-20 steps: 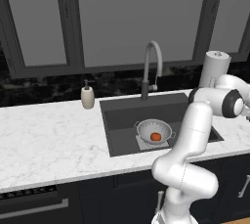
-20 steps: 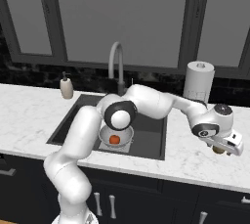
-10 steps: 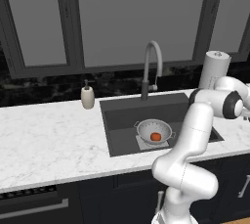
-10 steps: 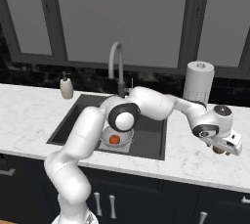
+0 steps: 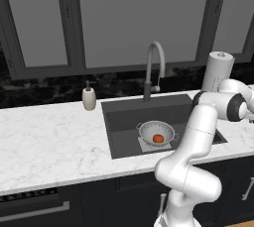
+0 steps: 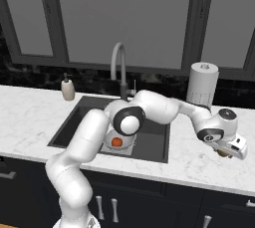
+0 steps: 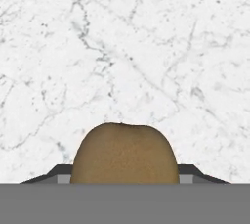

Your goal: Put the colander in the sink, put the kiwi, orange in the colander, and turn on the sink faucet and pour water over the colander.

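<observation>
Your tool (image 6: 226, 152) is clamped on the kiwi (image 7: 124, 153), which rests on the marble table (image 7: 146, 47) to the right of the sink (image 5: 124, 117). The colander (image 5: 157, 133) sits on the sink floor with the orange (image 5: 158, 138) inside it, the faucet (image 5: 155, 67) standing at the sink's far edge.

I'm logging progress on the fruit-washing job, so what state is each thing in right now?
colander: upright in the sink, holding the orange.
orange: inside the colander.
kiwi: between the claw's fingers, resting on the marble counter.
claw: shut on the kiwi, out over the counter right of the sink.
sink: dry, no water visible.
sink faucet: off, no stream from the spout.
</observation>
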Tool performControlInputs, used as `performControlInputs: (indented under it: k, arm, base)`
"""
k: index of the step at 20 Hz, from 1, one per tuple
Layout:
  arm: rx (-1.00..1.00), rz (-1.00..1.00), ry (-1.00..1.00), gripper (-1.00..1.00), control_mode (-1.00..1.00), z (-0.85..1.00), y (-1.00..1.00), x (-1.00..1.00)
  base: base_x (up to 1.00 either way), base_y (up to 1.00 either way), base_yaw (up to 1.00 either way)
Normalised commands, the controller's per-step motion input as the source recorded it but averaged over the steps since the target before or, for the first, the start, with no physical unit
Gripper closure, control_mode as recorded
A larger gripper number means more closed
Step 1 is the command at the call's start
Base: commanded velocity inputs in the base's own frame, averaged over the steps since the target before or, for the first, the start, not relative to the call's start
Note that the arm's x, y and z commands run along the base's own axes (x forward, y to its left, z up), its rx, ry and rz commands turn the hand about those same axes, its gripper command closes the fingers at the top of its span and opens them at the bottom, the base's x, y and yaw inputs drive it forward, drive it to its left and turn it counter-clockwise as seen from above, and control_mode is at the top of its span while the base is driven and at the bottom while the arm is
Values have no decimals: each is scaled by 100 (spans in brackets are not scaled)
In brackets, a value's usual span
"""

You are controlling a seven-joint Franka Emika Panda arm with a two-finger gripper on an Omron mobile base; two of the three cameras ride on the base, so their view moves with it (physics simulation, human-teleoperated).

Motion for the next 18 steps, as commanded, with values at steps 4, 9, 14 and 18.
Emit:
performControlInputs:
  k: [4, 9, 14, 18]
  arm:
    - [0, 0, 0, 100, -100, -10, -2, 6]
    - [0, 0, 0, 100, -100, 0, 43, -31]
    - [0, 0, 0, 100, -100, 22, 57, -23]
    - [0, 0, 0, 100, -100, 38, 66, -26]
  base:
    - [0, 0, 0]
    - [0, 0, 0]
    - [0, 0, 0]
    - [0, 0, 0]
